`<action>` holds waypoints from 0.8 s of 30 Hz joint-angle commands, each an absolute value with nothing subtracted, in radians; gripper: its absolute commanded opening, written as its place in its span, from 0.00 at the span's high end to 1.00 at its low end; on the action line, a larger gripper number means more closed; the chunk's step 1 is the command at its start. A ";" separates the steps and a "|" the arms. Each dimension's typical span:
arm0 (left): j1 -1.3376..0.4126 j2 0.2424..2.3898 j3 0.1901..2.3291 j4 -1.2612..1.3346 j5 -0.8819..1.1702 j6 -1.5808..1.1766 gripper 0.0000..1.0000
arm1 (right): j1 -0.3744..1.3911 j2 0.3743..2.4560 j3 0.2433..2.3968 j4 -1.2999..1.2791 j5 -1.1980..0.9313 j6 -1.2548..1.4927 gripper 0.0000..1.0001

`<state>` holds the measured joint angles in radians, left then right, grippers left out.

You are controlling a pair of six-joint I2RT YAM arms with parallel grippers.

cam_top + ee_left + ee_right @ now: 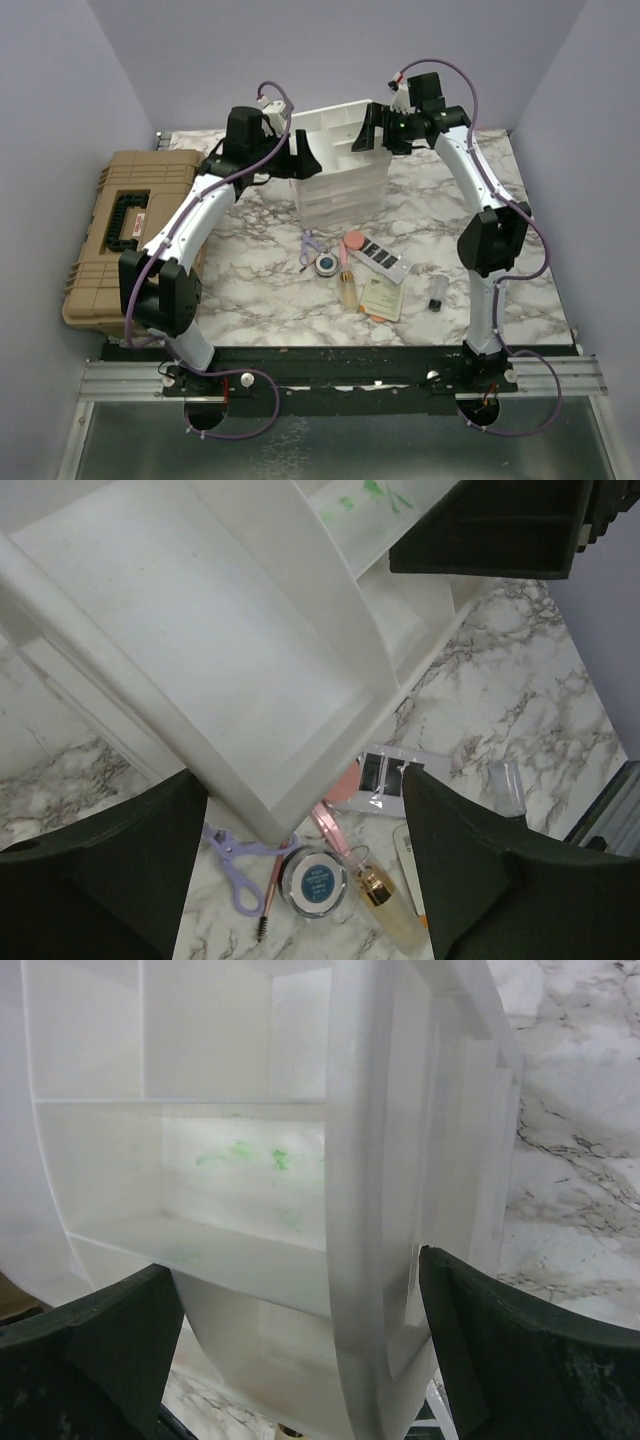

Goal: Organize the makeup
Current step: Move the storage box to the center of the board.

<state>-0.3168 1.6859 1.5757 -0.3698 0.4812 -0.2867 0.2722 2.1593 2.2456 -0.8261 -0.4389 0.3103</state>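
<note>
The left gripper [300, 778] straddles the left corner of the white organizer [340, 185]; I cannot tell if it presses. The right gripper [300, 1260] stands wide open around the organizer's right end, probably to steady it. The makeup [378, 256] lies nearer, unsorted.

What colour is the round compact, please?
The compact is blue, silver-rimmed; clearest in the left wrist view.

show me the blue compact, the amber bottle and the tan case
blue compact [316, 881], left wrist view, centre of its lid
amber bottle [390, 912], left wrist view, on its body
tan case [100, 262], top external view, bare lid
</note>
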 commanded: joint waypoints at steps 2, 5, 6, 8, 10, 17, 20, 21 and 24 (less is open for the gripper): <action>-0.333 1.511 1.426 -0.282 0.362 -0.342 0.21 | 0.330 2.224 2.296 -0.900 -0.511 0.282 0.00; -0.334 1.450 1.373 -0.281 0.297 -0.340 0.20 | 0.351 2.266 2.351 -0.917 -0.509 0.287 0.00; -0.334 1.439 1.363 -0.282 0.280 -0.338 0.20 | 0.359 2.279 2.365 -0.919 -0.513 0.291 0.00; -0.330 1.414 1.340 -0.286 0.250 -0.340 0.20 | 0.375 2.299 2.388 -0.917 -0.523 0.302 0.00; -0.328 1.383 1.318 -0.290 0.222 -0.352 0.20 | 0.397 2.306 2.386 -0.905 -0.520 0.305 0.00; -0.327 1.278 1.247 -0.302 0.167 -0.364 0.18 | 0.416 2.320 2.410 -0.854 -0.491 0.340 0.00; -0.321 1.259 1.236 -0.309 0.121 -0.354 0.13 | 0.400 2.283 2.412 -0.783 -0.419 0.384 0.00; -0.316 1.256 1.238 -0.316 0.111 -0.351 0.11 | 0.389 2.264 2.407 -0.758 -0.405 0.403 0.00; -0.298 1.251 1.252 -0.337 0.102 -0.336 0.08 | 0.340 2.191 2.355 -0.675 -0.376 0.468 0.00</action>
